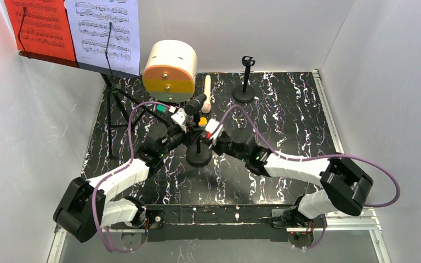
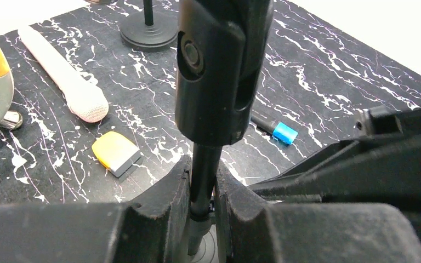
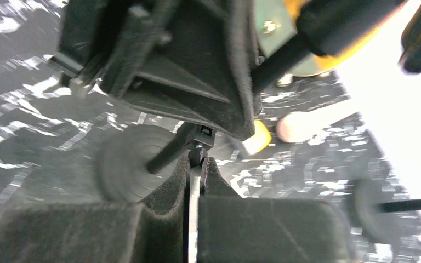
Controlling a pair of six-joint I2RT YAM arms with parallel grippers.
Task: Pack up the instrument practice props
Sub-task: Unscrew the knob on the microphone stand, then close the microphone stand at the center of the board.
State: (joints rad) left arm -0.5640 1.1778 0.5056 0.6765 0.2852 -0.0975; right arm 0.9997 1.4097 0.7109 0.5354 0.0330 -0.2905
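The black music rack (image 1: 109,68) stands at the back left on tripod legs, with a red page (image 1: 39,27) and a white page (image 1: 107,30) on it. A black mic holder (image 1: 199,157) stands mid-table with a black clip at its top. My left gripper (image 2: 203,189) is shut on its stem (image 2: 204,164), below the clip (image 2: 219,71). My right gripper (image 3: 197,160) is shut, its tips against a small black nub (image 3: 196,155) at the stem, just under the left gripper; the view is blurred. A cream microphone (image 1: 207,87) lies behind, and a second holder (image 1: 245,82) stands at the back.
A round cream, orange and grey box (image 1: 170,71) sits at the back centre. A small orange and grey block (image 2: 115,153) and a black stick with a blue tip (image 2: 277,130) lie near the held holder. White walls close in the table on three sides.
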